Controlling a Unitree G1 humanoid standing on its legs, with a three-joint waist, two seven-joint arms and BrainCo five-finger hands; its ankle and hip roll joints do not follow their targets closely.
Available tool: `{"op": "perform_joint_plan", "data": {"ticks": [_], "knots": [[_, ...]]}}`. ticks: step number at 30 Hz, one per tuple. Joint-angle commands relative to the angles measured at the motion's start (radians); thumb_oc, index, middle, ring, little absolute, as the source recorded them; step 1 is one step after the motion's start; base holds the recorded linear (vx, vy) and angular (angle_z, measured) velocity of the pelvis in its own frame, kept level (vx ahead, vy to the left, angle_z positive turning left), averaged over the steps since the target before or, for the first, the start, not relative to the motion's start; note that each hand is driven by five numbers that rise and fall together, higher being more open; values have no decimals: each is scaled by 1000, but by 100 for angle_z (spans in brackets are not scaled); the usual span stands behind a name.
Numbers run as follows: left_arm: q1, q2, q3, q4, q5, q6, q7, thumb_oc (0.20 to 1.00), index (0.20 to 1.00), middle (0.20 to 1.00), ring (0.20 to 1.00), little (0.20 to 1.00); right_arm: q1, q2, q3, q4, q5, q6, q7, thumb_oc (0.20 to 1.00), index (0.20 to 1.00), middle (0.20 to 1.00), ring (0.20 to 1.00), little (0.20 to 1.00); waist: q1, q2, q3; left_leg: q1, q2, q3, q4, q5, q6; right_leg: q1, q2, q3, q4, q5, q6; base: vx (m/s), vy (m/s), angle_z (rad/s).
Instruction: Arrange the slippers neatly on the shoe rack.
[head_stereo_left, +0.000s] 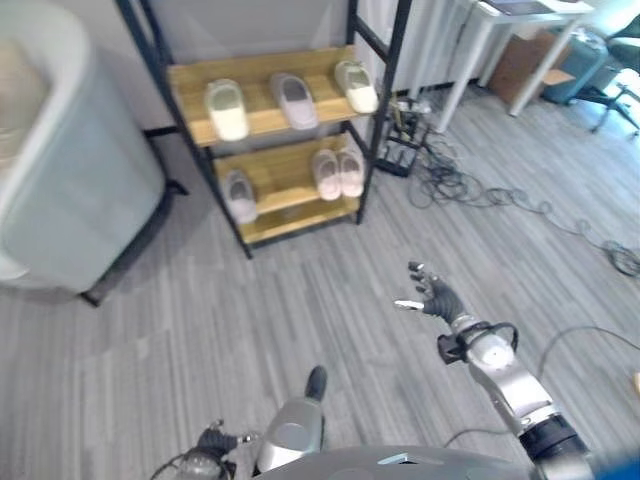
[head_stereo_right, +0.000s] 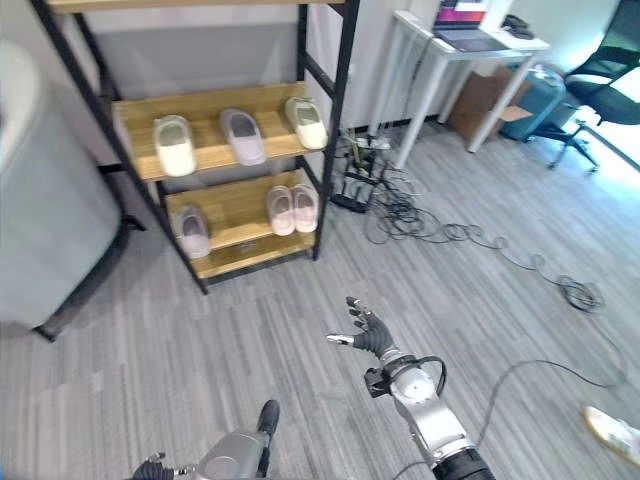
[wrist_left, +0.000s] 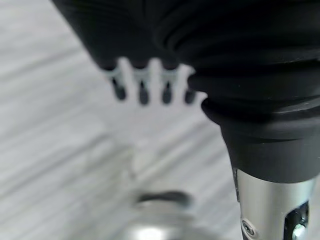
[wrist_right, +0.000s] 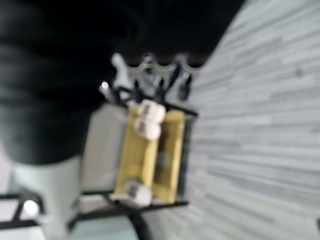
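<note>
Right hand (head_stereo_right: 368, 333) spread, empty, above floor. Left hand (wrist_left: 150, 87) relaxed, empty. Six slippers (head_stereo_left: 227, 109) on shoe rack (head_stereo_left: 262, 122), pink pair (head_stereo_left: 338, 172) together.

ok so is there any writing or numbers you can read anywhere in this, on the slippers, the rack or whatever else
None can be read.
Slippers on the shoe rack: no print visible.
Laptop on the white desk: the screen is lit, but anything on it is too small to read.
Cardboard box under the desk: no legible marking.
Right robot hand and left robot hand: no labels visible.
</note>
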Motion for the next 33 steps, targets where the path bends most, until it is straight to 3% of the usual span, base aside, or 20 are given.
{"op": "perform_joint_plan", "data": {"ticks": [1, 3, 6, 8, 10, 13, 15, 16, 17, 18, 20, 22, 25, 26, 29, 31, 32, 33], "knots": [[-22, 52, -38, -34, 10, 11, 24, 1000, 1000, 1000, 1000, 1000, -43, -8, -31, -53, -16, -29, -1, 1000, 1000, 1000, 1000, 1000, -11, 39, 43, -17, -10, -21, -3, -45, -7, 128, -3, -120, -104, 383, -35, 351, 176, 27], [-36, 66, -57, -41, 34, 12, 30, 1000, 1000, 1000, 1000, 1000, -36, -9, -30, -63, -21, -24, 3, 1000, 1000, 1000, 1000, 1000, -34, 50, 60, 59, -10, -49, -12, -82, -5, 61, -8, -157, -139, 285, -68, 355, 78, 27], [-37, 73, -72, -52, 45, 5, 33, 1000, 1000, 1000, 1000, 1000, -35, -21, -39, -75, -20, -23, 1, 1000, 1000, 1000, 1000, 1000, -53, 57, 70, 123, -1, -86, -26, -113, -17, 23, 16, -174, -290, 195, -84, 310, -87, 69], [-47, 75, -83, -54, 58, 2, 34, 1000, 1000, 1000, 1000, 1000, -36, -31, -52, -85, -17, -24, -5, 1000, 1000, 1000, 1000, 1000, -78, 51, 81, 170, -1, -133, -34, -139, -31, -24, 61, -93, -425, 188, -81, 305, -168, 80], [-52, 69, -90, -46, 69, 0, 33, 1000, 1000, 1000, 1000, 1000, -41, -41, -57, -93, -22, -26, -8, 1000, 1000, 1000, 1000, 1000, -94, 42, 89, 199, 3, -168, -33, -162, -44, -56, 76, -15, -528, 224, -64, 268, -186, 79], [-44, 61, -95, -32, 90, -1, 25, 1000, 1000, 1000, 1000, 1000, -42, -58, -74, -109, -50, -21, -13, 1000, 1000, 1000, 1000, 1000, -111, 39, 90, 233, 17, -218, -24, -197, -60, -76, 79, 51, -603, 273, -48, 237, -199, 94], [-37, 58, -102, -28, 103, 1, 21, 1000, 1000, 1000, 1000, 1000, -40, -60, -93, -116, -62, -20, -28, 1000, 1000, 1000, 1000, 1000, -115, 38, 81, 249, 28, -249, -24, -209, -72, -70, 84, 62, -618, 272, -47, 194, -225, 69], [-43, 47, -106, -30, 99, -12, 19, 1000, 1000, 1000, 1000, 1000, 14, -47, -89, 68, -82, -49, -30, 1000, 1000, 1000, 1000, 1000, -128, 39, 76, 246, 29, -262, -22, -206, -81, -55, 87, 64, -630, 263, -49, 174, -217, 64], [-28, 35, -82, -33, 83, -35, 17, 1000, 1000, 1000, 1000, 1000, 158, -75, -117, 366, -93, -137, 7, 1000, 1000, 1000, 1000, 1000, -153, 43, 72, 259, 46, -259, -28, -210, -85, -40, 105, 79, -624, 240, -54, 147, -287, 77], [7, 54, -87, -70, 90, -42, 21, 1000, 1000, 1000, 1000, 1000, 42, -107, -141, 373, -113, -109, -50, 1000, 1000, 1000, 1000, 1000, -147, 45, 68, 254, 70, -276, -22, -206, -105, -42, 123, 71, -600, 220, -64, 146, -324, 54], [10, 62, -84, -67, 94, -38, 27, 1000, 1000, 1000, 1000, 1000, 42, -120, -145, 394, -109, -118, -38, 1000, 1000, 1000, 1000, 1000, -150, 45, 67, 252, 84, -289, -19, -203, -115, -42, 133, 59, -588, 202, -72, 67, -280, 68], [-2, 64, -80, -35, 87, -30, 23, 1000, 1000, 1000, 1000, 1000, 32, -130, -150, 427, -106, -120, -33, 1000, 1000, 1000, 1000, 1000, -150, 35, 63, 242, 129, -305, 7, -196, -144, -22, 161, 26, -579, 155, -99, 64, -302, 36], [-10, 65, -86, -38, 81, -31, 24, 1000, 1000, 1000, 1000, 1000, 26, -132, -155, 447, -99, -124, -39, 1000, 1000, 1000, 1000, 1000, -151, 31, 67, 217, 143, -310, 49, -174, -156, -9, 172, 10, -579, 142, -112, 13, -208, -5], [-33, 65, -108, -52, 80, -29, 22, 1000, 1000, 1000, 1000, 1000, 30, -139, -159, 495, -79, -129, -48, 1000, 1000, 1000, 1000, 1000, -154, 16, 88, 152, 159, -280, 150, -140, -160, 25, 182, -20, -582, 117, -136, -16, -184, -10], [-41, 57, -116, -56, 76, -27, 21, 1000, 1000, 1000, 1000, 1000, 33, -141, -160, 506, -75, -128, -49, 1000, 1000, 1000, 1000, 1000, -159, 10, 99, 99, 178, -227, 167, -122, -153, 51, 177, -45, -596, 106, -137, -9, -108, 37], [-50, 45, -116, -54, 62, -26, 19, 1000, 1000, 1000, 1000, 1000, 32, -136, -166, 519, -68, -128, -57, 1000, 1000, 1000, 1000, 1000, -155, 11, 100, 50, 179, -172, 91, -107, -147, 72, 174, -59, -618, 106, -137, 36, 25, 34], [-64, 41, -123, -45, 54, -30, 18, 1000, 1000, 1000, 1000, 1000, 19, -131, -163, 549, -58, -131, -66, 1000, 1000, 1000, 1000, 1000, -135, 16, 108, -9, 155, -158, 34, -50, -152, 82, 182, -48, -624, 104, -142, 43, 49, 34], [-64, 41, -123, -44, 54, -30, 18, 1000, 1000, 1000, 1000, 1000, 19, -130, -163, 550, -58, -132, -66, 1000, 1000, 1000, 1000, 1000, -134, 15, 109, -7, 155, -156, 32, -49, -152, 81, 182, -46, -623, 104, -142, 72, 73, 7]]}}
